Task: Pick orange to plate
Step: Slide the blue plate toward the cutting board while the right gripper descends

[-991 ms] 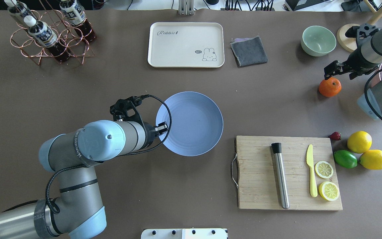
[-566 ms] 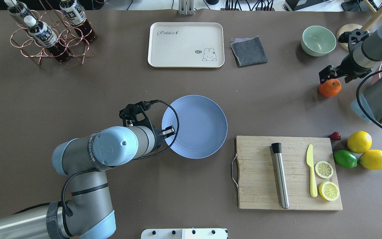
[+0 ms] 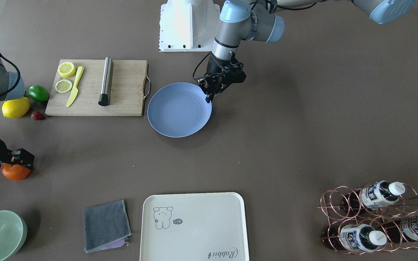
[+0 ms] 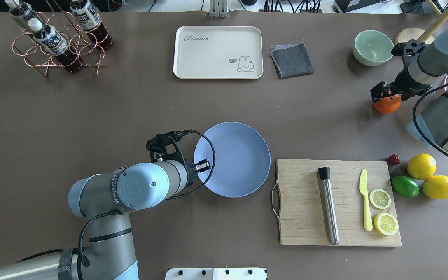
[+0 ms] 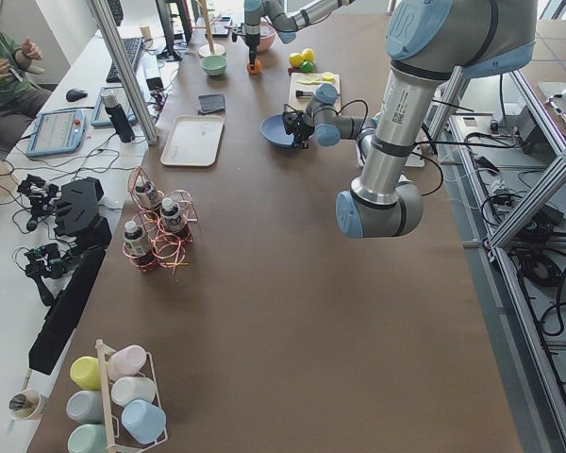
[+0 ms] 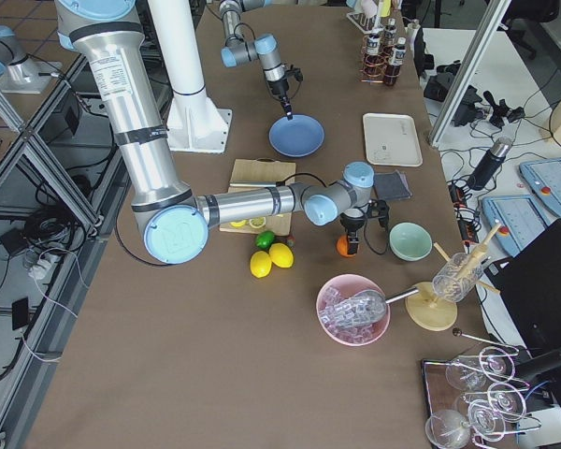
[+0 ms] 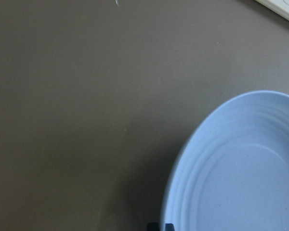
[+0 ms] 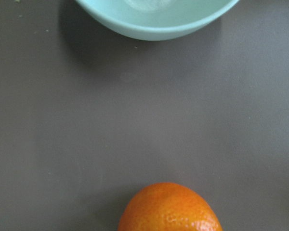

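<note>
Right gripper (image 4: 390, 97) has come down over the orange (image 4: 387, 105) since a second ago. Its jaws are wide and straddle the fruit's top, and the orange sits directly beneath, on the table, not yet pinched, so you look set to drop and close. Left gripper (image 4: 203, 166) is clamped on the rim of the plate (image 4: 243, 155) and has dragged it toward the cutting board (image 4: 301, 202), shortening your carry. The plate is well off to the right gripper's left and holds nothing. Green bowl (image 4: 373, 48) just beyond the right gripper: empty. Cream tray (image 4: 208, 54): empty too.
</note>
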`<state>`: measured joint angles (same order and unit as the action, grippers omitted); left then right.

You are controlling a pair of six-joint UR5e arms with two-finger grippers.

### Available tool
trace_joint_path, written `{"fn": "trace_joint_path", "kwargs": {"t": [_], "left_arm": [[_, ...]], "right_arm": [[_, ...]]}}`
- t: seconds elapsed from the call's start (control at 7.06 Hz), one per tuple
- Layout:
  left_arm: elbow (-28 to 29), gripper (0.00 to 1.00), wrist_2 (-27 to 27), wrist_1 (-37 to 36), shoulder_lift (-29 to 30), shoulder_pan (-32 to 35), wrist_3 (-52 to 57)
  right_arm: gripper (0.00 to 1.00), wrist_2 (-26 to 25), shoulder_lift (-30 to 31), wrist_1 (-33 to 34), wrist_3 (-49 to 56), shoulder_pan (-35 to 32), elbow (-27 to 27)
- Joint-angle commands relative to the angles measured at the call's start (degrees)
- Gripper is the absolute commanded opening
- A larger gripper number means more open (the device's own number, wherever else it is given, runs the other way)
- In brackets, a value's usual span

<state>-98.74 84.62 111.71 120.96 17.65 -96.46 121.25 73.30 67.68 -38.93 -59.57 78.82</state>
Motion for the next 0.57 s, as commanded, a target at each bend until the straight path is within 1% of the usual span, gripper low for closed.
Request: {"fn": "trace_joint_path", "kwargs": {"t": [0.0, 0.14, 0.42], "left_arm": [[-0.1, 0.98, -3.2, 0.0, -0.3, -0.5, 0.4], [-0.5, 0.98, -4.5, 0.0, -0.5, -0.9, 0.5], [-0.7, 0.98, -4.6, 0.0, -0.8, -0.2, 1.3]], "right_arm": [[1.00, -0.1, 0.1, 0.0, 0.0, 0.2, -0.5], [1.00, 0.1, 0.0, 0.0, 0.0, 0.2, -0.5], [0.01, 0.2, -0.9, -0.1, 0.1, 0.2, 0.0]]}}
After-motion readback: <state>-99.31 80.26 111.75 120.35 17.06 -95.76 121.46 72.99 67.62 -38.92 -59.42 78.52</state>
